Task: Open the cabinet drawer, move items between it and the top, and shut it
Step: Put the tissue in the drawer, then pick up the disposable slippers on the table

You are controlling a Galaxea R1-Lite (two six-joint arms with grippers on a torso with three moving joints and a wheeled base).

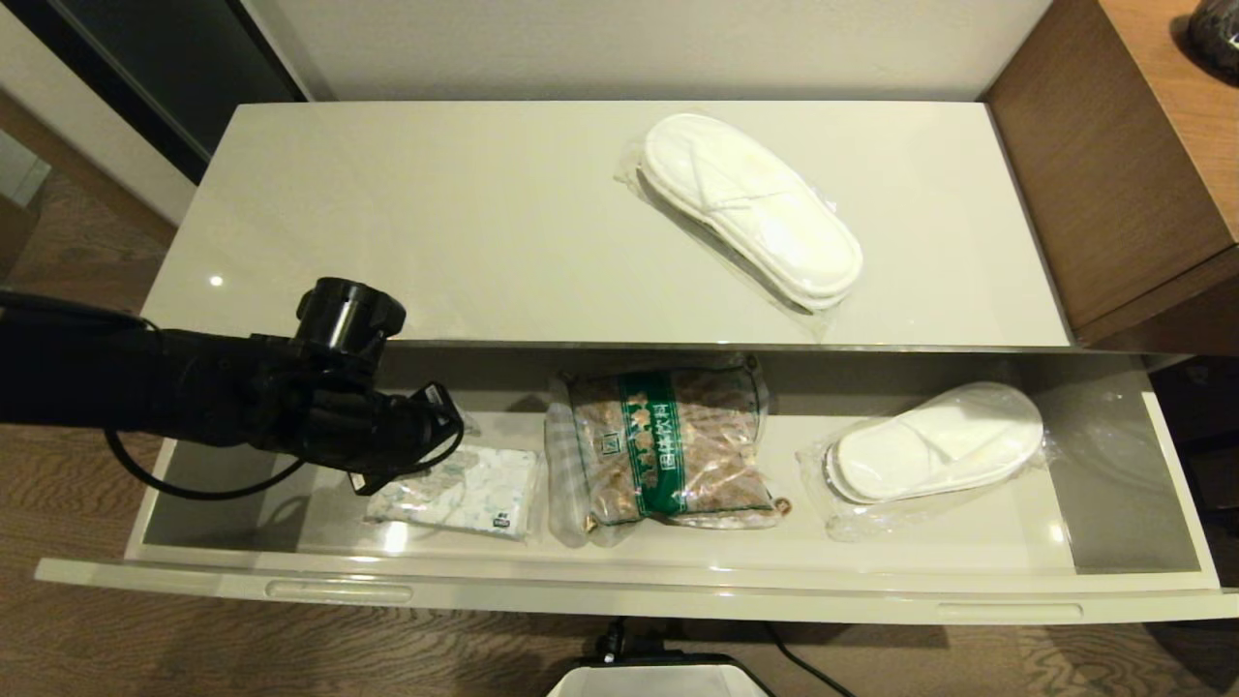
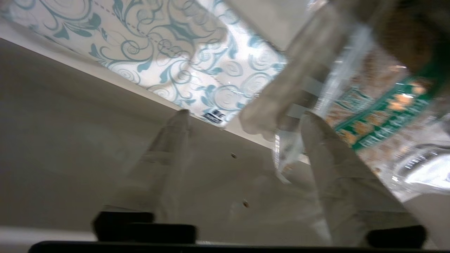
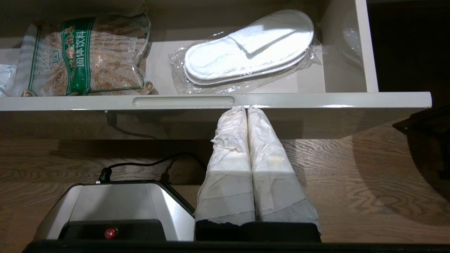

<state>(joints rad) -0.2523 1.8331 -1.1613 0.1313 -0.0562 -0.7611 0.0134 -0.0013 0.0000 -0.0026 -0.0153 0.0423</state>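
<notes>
Right now your left hand (image 2: 242, 119) is hovering open inside the cabinet drawer (image 1: 619, 590); just beyond its fingertips the tissue pack (image 2: 168, 52) is lying, soft and light, so be pinching its near edge.

White tissue pack (image 1: 463, 491) has blue swirls; brown snack bag (image 1: 663, 447), green band.
</notes>
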